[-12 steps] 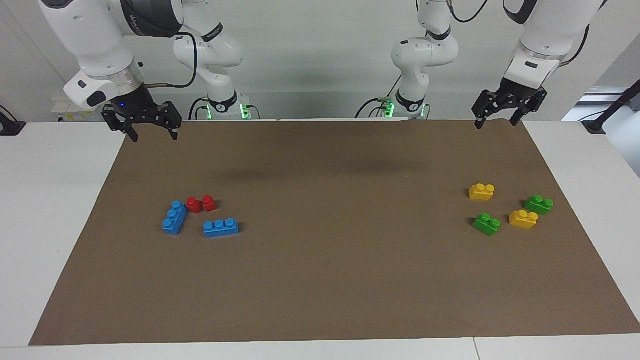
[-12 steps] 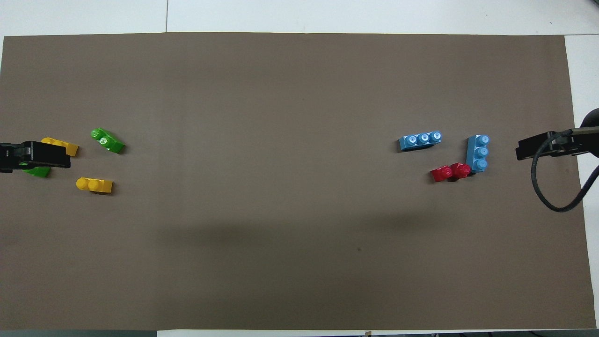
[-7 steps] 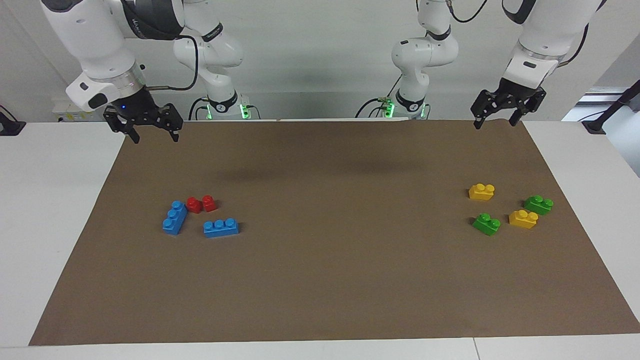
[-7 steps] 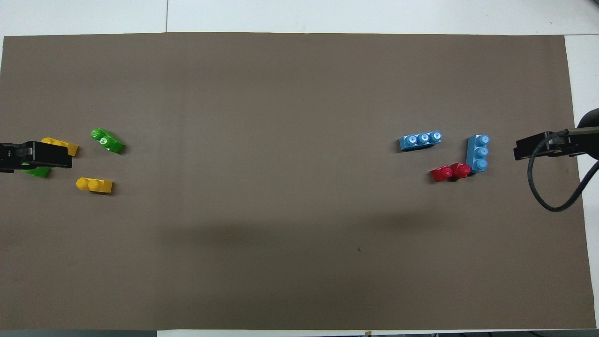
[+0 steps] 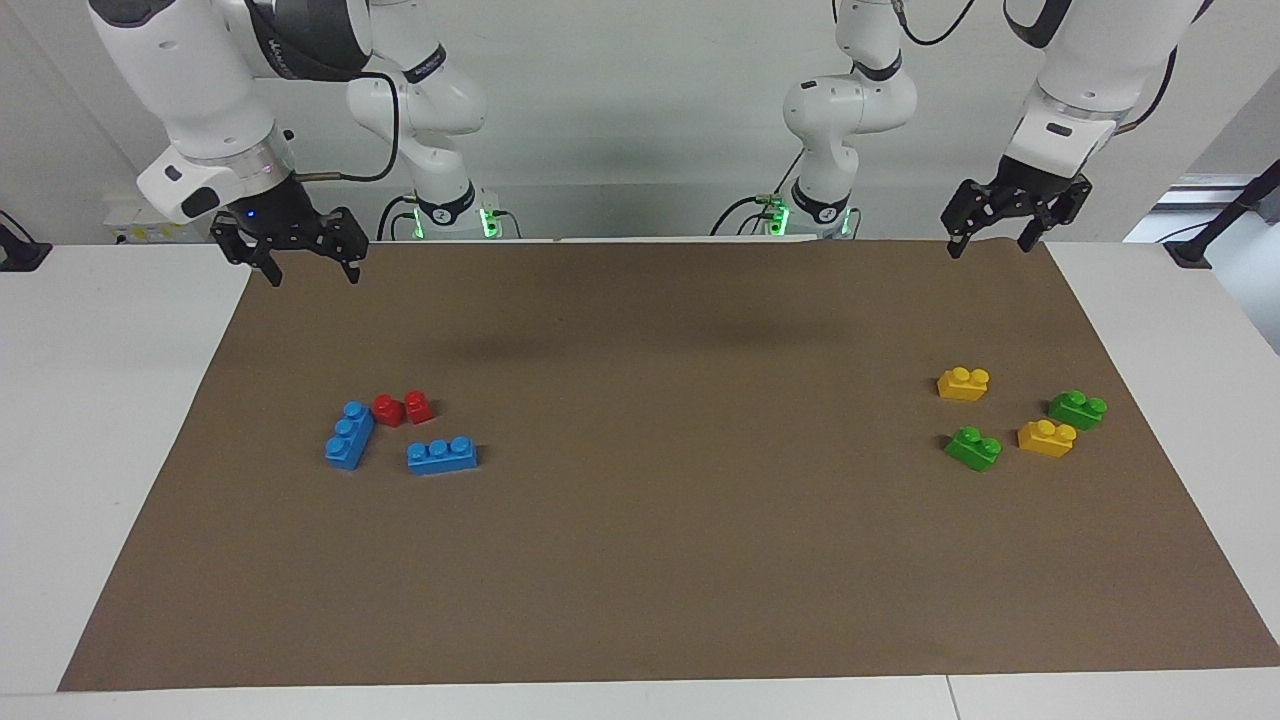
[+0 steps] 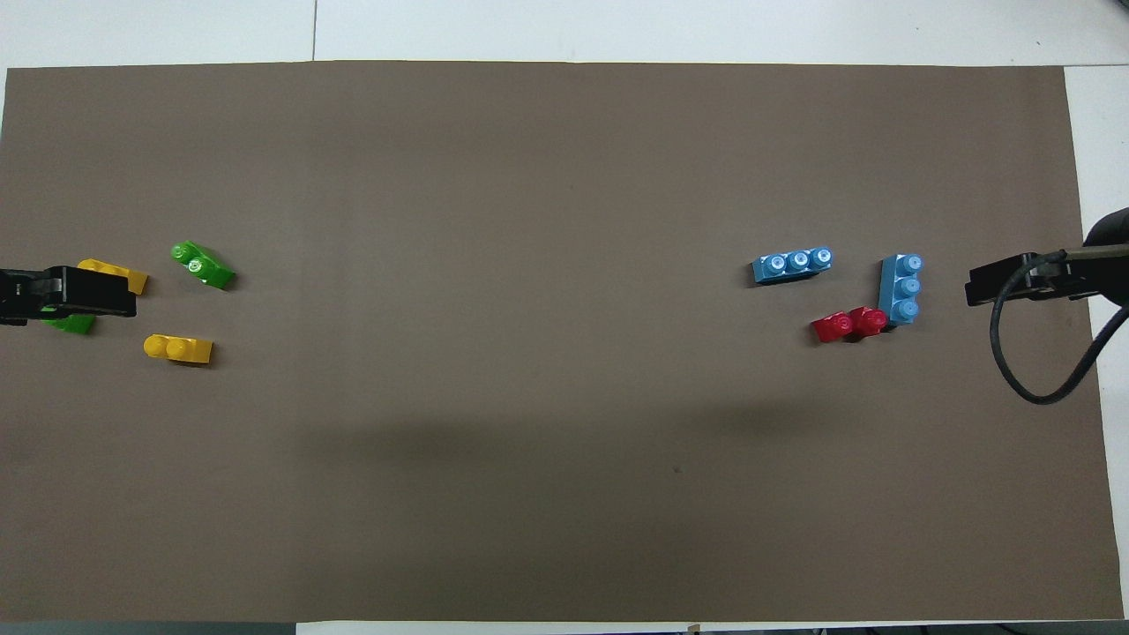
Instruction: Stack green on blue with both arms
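Two green bricks point(image 5: 973, 447) point(image 5: 1077, 409) lie on the brown mat point(image 5: 640, 560) at the left arm's end; in the overhead view one green brick point(image 6: 203, 265) shows whole and the other point(image 6: 72, 325) is partly covered by my left gripper point(image 6: 66, 293). Two blue bricks point(image 5: 349, 435) point(image 5: 441, 455) lie at the right arm's end, also seen from overhead point(image 6: 900, 288) point(image 6: 792, 265). My left gripper point(image 5: 990, 248) hangs open and empty high over its end of the mat. My right gripper point(image 5: 312, 278) point(image 6: 1005, 284) hangs open and empty high over its own end.
Two yellow bricks point(image 5: 963, 383) point(image 5: 1046, 438) lie among the green ones. Two red bricks point(image 5: 387, 409) point(image 5: 419, 406) sit side by side against one blue brick, nearer the robots. White table point(image 5: 110, 400) borders the mat. A black cable point(image 6: 1041, 370) loops from the right wrist.
The right arm's wrist has drifted slightly, its gripper still open. The left gripper has barely moved. No brick has moved.
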Action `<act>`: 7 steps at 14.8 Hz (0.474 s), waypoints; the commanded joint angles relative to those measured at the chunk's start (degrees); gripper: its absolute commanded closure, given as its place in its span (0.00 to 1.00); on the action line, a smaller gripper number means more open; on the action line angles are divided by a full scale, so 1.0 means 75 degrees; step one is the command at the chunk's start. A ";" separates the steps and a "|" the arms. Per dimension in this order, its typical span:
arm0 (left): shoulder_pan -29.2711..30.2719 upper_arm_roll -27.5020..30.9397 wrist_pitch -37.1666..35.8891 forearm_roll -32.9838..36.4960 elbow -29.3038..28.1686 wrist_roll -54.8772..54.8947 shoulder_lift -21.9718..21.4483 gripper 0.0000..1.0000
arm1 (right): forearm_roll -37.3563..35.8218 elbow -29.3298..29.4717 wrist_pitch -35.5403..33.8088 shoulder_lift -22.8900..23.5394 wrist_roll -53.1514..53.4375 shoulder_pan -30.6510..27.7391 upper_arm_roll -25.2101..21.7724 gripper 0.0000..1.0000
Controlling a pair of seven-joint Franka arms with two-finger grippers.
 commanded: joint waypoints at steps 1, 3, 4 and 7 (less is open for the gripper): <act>0.0036 0.0069 0.0095 0.0010 -0.0388 -0.0062 -0.0256 0.00 | -0.0124 -0.0247 0.0331 -0.0189 0.0143 -0.0027 0.0024 0.00; 0.0095 0.0116 0.0444 -0.0001 -0.0763 -0.0318 -0.0431 0.00 | -0.0112 -0.0236 0.0333 -0.0189 0.0120 -0.0097 0.0024 0.00; 0.0141 0.0116 0.0609 -0.0001 -0.0939 -0.0622 -0.0513 0.00 | -0.0112 -0.0236 0.0321 -0.0189 0.0050 -0.0097 0.0013 0.00; 0.0200 0.0128 0.0868 -0.0001 -0.1245 -0.1572 -0.0608 0.00 | -0.0100 -0.0236 0.0449 -0.0189 0.0061 -0.0097 0.0013 0.00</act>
